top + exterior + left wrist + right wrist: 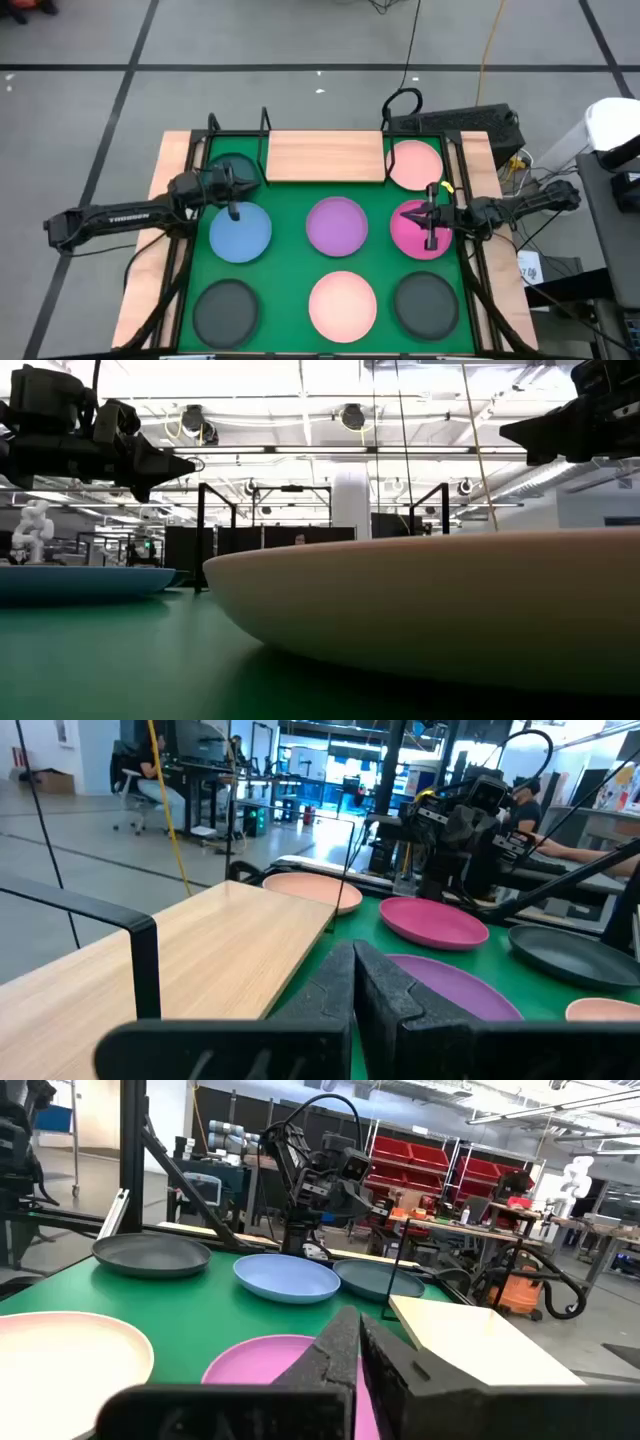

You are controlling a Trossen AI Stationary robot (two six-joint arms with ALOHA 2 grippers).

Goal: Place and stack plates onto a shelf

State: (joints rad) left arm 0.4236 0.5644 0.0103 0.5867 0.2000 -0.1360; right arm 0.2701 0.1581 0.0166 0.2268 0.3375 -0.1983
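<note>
The shelf (325, 157), a light wooden board on thin black rods, stands at the far middle of the green mat. Plates lie flat on the mat: dark teal (228, 166), blue (240, 234), purple (336, 225), magenta (412, 238), light pink (415, 163), dark grey (225, 308), light pink (342, 303), dark grey (425, 303). My left gripper (257, 182) hovers shut above the mat between the teal and blue plates, pointing toward the table's right. My right gripper (408, 216) hovers shut over the magenta plate, pointing left. In the low view both grippers (150, 468) (510, 430) are well above the plates.
Black rod uprights (264, 125) rise at the shelf's ends. A black frame (470, 260) runs along the mat's sides. A black box with cables (470, 125) sits beyond the far right corner. The near light pink plate (440, 610) fills the low view.
</note>
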